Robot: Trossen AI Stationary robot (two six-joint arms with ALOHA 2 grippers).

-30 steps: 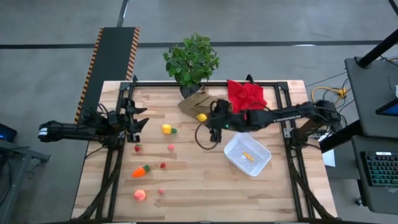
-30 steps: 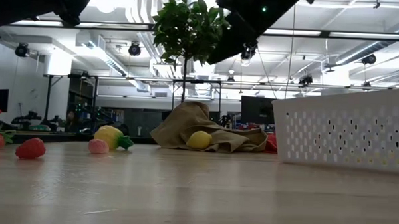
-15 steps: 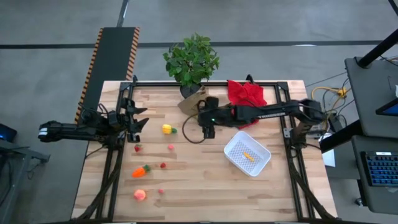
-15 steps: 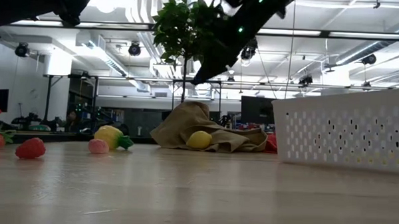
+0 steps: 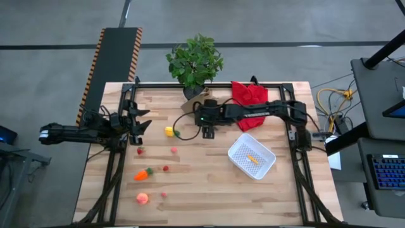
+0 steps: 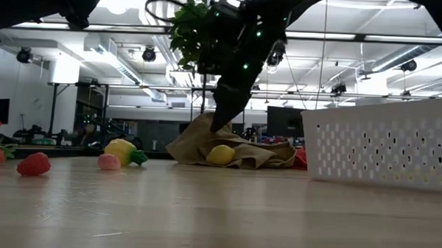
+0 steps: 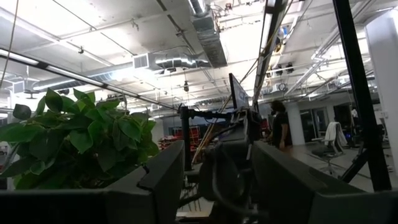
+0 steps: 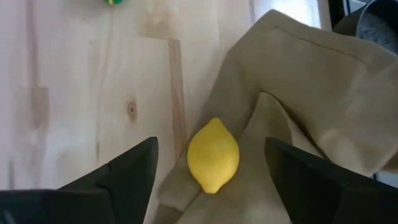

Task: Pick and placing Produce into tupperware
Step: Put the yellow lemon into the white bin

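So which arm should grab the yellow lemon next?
The right one. Its tool is open right over the lemon by the paper bag. The left tool waits far off at the table's left edge.

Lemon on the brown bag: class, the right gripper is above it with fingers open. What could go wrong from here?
1. The lemon lies on the crumpled brown paper bag, so the right gripper might pinch paper along with it.
2. The lemon is smooth and rounded; it could slip or roll away across the table.
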